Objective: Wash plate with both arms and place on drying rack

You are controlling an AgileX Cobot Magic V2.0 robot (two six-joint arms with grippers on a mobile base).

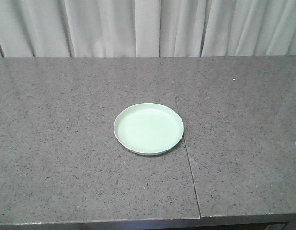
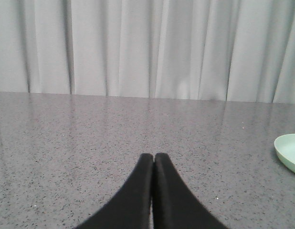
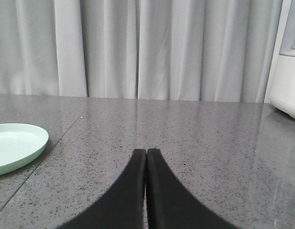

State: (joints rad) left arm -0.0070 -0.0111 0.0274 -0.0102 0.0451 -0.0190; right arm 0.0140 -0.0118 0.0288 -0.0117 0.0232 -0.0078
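The pale mint-green plate (image 1: 148, 128) lies flat in the middle of the grey speckled counter, with nothing on it. Its edge shows at the right border of the left wrist view (image 2: 289, 151) and at the left border of the right wrist view (image 3: 16, 144). My left gripper (image 2: 153, 156) is shut and holds nothing; it hovers low over the counter, left of the plate. My right gripper (image 3: 146, 151) is likewise shut and holds nothing, to the right of the plate. Neither arm appears in the front view. The drying rack is out of view.
A seam (image 1: 186, 148) runs front to back through the counter (image 1: 66, 143), just right of the plate. White curtains (image 1: 148, 26) hang behind the counter. A white appliance body (image 3: 287, 83) stands at the far right in the right wrist view.
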